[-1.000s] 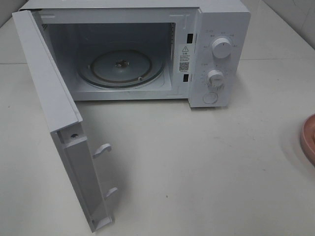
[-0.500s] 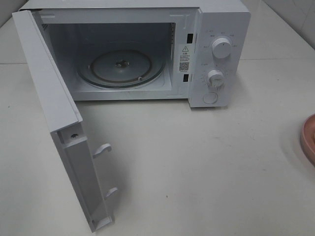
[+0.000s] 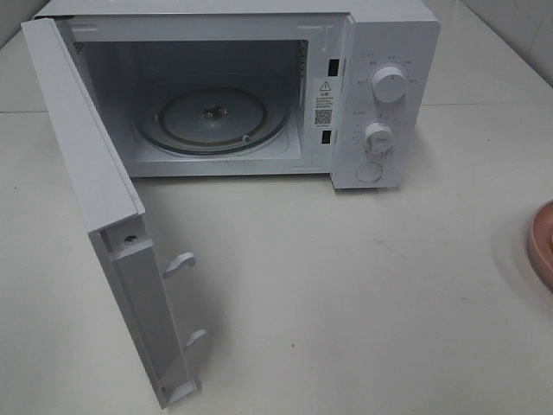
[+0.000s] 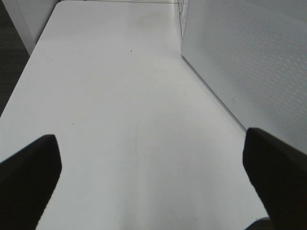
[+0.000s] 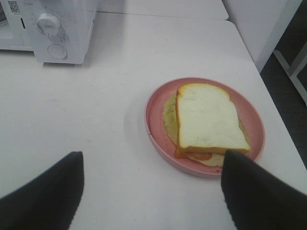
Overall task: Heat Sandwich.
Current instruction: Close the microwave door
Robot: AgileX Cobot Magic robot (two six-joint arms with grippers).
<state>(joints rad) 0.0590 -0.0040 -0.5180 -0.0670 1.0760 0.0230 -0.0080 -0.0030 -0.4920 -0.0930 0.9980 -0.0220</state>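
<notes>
We see a white microwave [image 3: 259,86] standing on the white counter [image 3: 346,294], its door [image 3: 95,216] swung wide open toward the left of the high view. Two latch hooks [image 3: 180,262] stick out from the door's inner edge. Inside the cavity lies a round glass turntable [image 3: 212,118], with nothing on it. On the control panel at the right of the oven sit two round knobs [image 3: 389,85], one above the other, and a round button [image 3: 369,172] below them.

The sandwich [image 5: 206,120] rests flat on a pink plate [image 5: 156,115], on the counter well to the right of the microwave. Its top is white bread with a tan crust, and a pale green layer shows under it at the edges. In the high view only a sliver of the plate's rim [image 3: 543,242] shows at the right edge, and the sandwich itself is out of sight there.

The right pincer [image 5: 148,191] hangs near the plate with its jaws spread wide, holding nothing; one finger [image 5: 254,191] overlaps the plate's rim in the wrist view, though we cannot tell whether it touches.

The left pincer [image 4: 153,182] also stands wide apart and empty, over bare counter just beside the outer face of the door [image 4: 249,72].
</notes>
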